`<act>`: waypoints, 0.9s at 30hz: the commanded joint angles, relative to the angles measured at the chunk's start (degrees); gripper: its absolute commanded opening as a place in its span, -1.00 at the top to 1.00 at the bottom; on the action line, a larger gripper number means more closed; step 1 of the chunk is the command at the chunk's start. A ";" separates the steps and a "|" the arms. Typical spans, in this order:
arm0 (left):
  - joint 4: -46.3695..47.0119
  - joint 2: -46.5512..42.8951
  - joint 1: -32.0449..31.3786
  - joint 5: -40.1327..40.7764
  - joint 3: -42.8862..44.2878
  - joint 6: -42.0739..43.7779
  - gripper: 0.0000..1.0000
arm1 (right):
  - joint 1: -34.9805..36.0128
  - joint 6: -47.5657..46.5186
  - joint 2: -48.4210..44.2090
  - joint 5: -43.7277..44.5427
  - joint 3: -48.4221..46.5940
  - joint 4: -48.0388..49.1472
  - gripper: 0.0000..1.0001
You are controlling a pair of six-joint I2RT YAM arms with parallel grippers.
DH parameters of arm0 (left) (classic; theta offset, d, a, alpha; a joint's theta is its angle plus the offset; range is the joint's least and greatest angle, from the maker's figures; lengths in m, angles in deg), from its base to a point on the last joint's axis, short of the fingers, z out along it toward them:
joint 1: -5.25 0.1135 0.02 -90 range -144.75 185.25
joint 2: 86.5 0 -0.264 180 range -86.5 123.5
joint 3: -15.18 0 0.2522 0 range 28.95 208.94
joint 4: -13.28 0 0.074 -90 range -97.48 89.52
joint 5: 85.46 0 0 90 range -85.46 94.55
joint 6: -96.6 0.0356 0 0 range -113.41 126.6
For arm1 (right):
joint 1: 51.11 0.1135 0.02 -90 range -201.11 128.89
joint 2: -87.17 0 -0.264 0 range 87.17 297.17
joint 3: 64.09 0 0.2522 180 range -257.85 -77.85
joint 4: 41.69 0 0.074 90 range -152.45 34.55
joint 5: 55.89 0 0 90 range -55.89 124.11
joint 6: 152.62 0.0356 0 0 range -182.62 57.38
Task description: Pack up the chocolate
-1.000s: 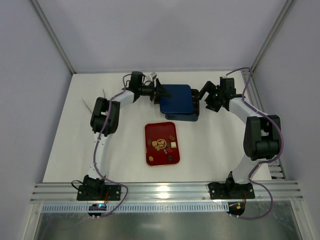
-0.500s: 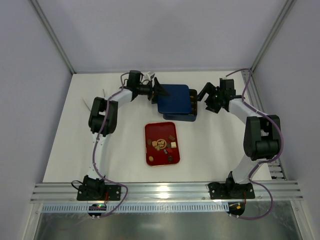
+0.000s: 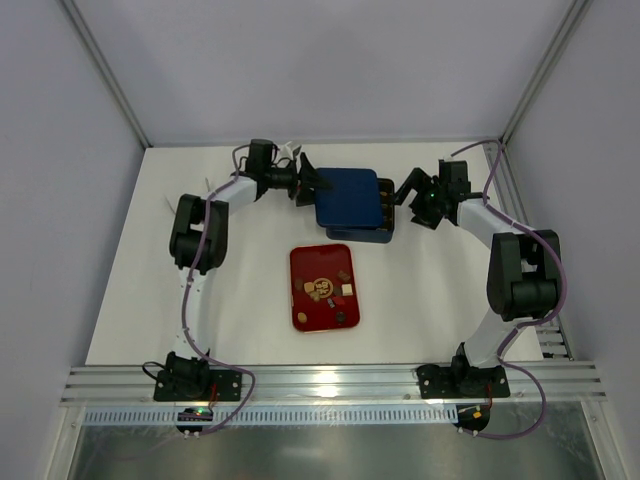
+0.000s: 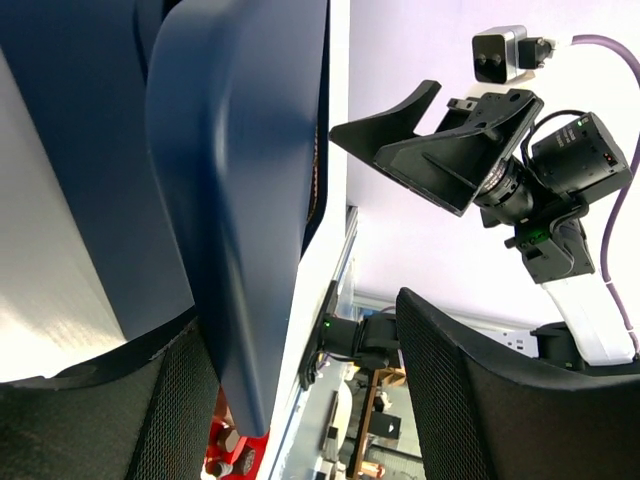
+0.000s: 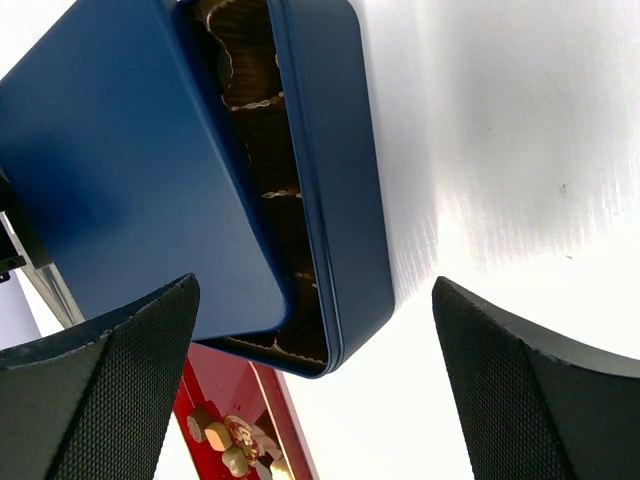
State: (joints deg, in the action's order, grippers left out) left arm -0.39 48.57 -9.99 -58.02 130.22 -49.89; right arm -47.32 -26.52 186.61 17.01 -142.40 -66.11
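The chocolate (image 3: 327,287), several small brown, tan and cream pieces, lies on a red tray (image 3: 305,312) in the middle of the table; the pieces also show as the chocolate (image 5: 228,443) low in the right wrist view. Behind it stands a dark blue box (image 3: 368,236) whose lid (image 3: 345,197) is slid to the left, baring a strip of brown cells (image 3: 387,211). My left gripper (image 3: 308,186) is open around the lid's left edge (image 4: 240,150), which lies near one finger. My right gripper (image 3: 408,200) stands open just right of the box (image 5: 340,180).
Grey walls close the white table (image 3: 450,300) at the back and sides. An aluminium rail (image 3: 330,380) with both arm bases runs along the near edge. Purple cables trail from both arms.
The left gripper has drawn back to the left and the lid has slid left with it, and so has the box. The right gripper has barely moved.
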 commanded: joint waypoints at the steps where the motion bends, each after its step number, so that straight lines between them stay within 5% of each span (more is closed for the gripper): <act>1: -1.41 -3.93 0.74 -0.36 -0.73 0.85 -0.32 | 0.34 -0.50 -1.88 -0.21 0.22 2.30 -0.95; 13: -5.02 -2.09 1.01 1.57 1.03 3.13 -0.24 | 0.95 -1.82 -0.13 -0.91 -2.41 1.78 -0.84; 27: -22.94 -0.33 0.57 7.98 8.94 13.59 -0.04 | 2.97 -3.49 2.60 0.84 -6.46 -0.33 -0.70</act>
State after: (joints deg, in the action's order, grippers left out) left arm -18.55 48.48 -9.29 -51.31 136.25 -39.45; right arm -44.83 -28.16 188.77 16.68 -145.92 -66.52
